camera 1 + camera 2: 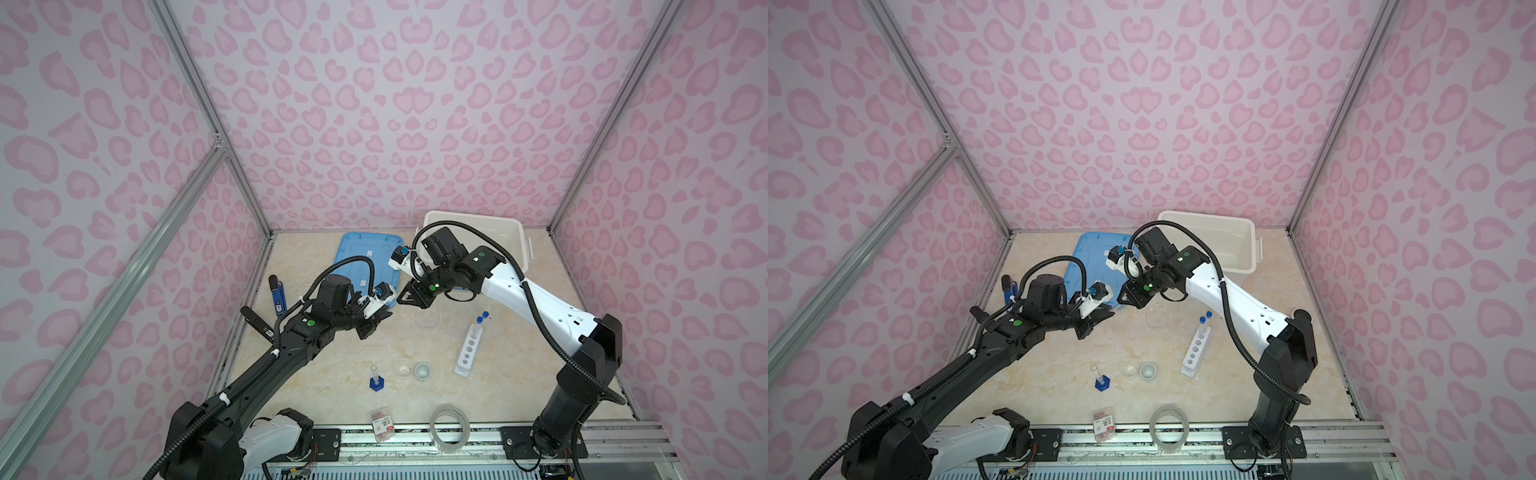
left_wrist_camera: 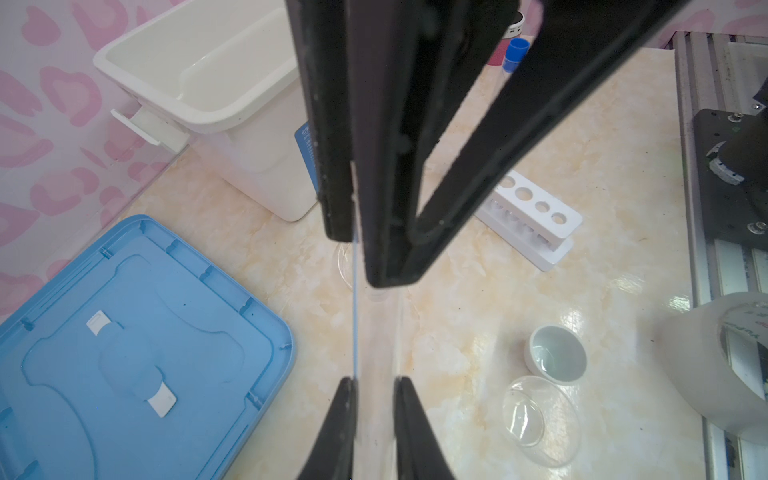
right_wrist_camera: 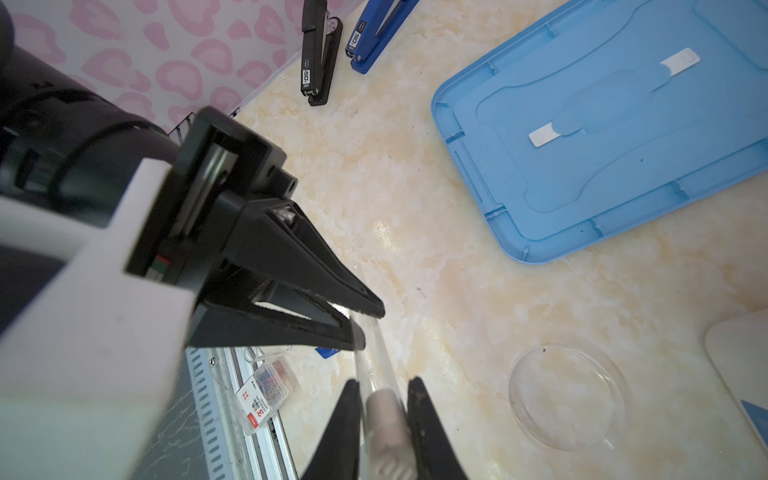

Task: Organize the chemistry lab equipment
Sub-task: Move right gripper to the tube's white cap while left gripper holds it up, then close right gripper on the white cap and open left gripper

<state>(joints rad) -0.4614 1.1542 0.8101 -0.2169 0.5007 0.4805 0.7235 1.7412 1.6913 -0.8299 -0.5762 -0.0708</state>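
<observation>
A clear test tube hung in the air between the two arms, above the table and between the blue lid and the petri dish. The left pincer was nearly shut, nipping one end of it. The right pincer stood with its fingers close against the other end, so both seemed to grip the tube.

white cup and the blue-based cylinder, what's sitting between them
The tiny glass dish lies between the small white cup and the small blue-based cylinder, nearer the cup. Both top views show it.
</observation>
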